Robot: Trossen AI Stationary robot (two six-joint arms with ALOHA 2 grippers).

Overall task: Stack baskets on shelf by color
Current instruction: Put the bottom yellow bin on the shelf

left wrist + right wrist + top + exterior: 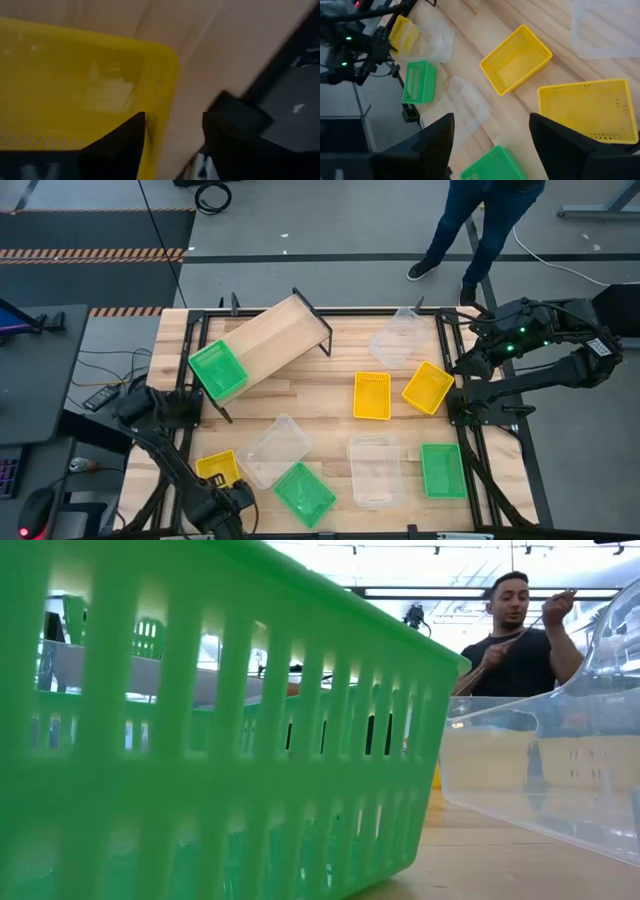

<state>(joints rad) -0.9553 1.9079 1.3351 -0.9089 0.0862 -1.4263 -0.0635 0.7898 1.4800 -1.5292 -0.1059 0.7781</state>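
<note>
Left wrist view showed the left tool (172,142) with fingers apart astride the wall of a small, shallow yellow plastic basket (75,85) lying beside the slatted wooden tabletop's (210,45) edge, probably light, stiff, slippery, best pinched at its rim.

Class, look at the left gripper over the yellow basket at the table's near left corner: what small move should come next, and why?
Probably finish closing on the rim. In the left wrist view the left gripper straddles the corner wall of the yellow basket, one finger inside, one outside, with a gap still showing. Only a green basket sits on the shelf, so this one must be gripped before it can be lifted.
</note>
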